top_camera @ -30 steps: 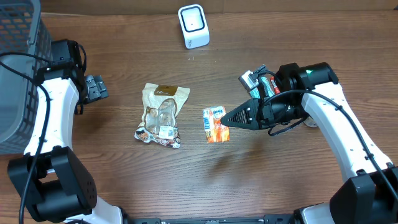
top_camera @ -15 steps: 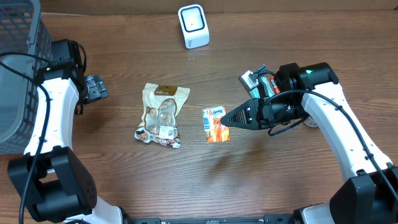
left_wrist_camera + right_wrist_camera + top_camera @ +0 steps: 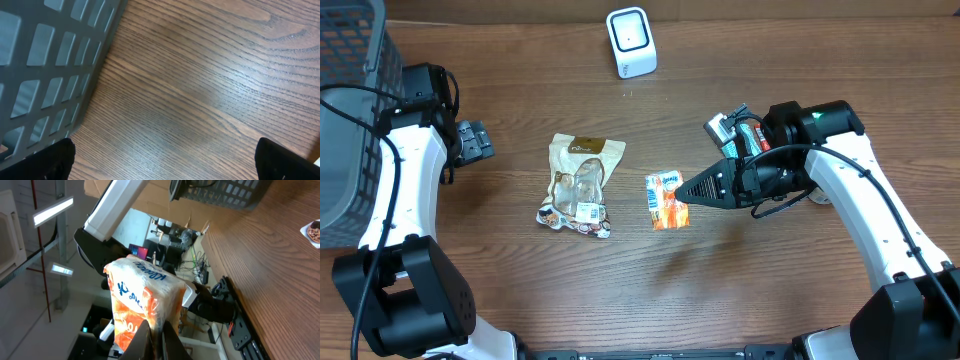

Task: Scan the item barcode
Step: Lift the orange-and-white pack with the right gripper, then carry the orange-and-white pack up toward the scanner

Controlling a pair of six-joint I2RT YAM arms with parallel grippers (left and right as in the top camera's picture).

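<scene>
– That table (image 3: 520, 300): dark wood, visible grain, a soft matt sheen.
– And the orange packet (image 3: 667, 201)?
– Glossy, crinkled plastic film. The basket (image 3: 50, 65) is dull grey moulded plastic; the scanner (image 3: 631, 42), smooth white plastic. The pouch (image 3: 582, 185) looks partly clear film, partly matt beige.

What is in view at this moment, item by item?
barcode scanner: one, white, upright at the far middle of the table
snack pouch: one, tan with a clear window, lying flat left of centre
snack packet: one, orange and white with blue print, pinched at its edge by the right gripper
basket: one, dark grey mesh, at the far left edge
table: one, dark brown wood grain
left gripper: black, open, empty, beside the basket
right gripper: black, shut on the snack packet, right of centre
</scene>
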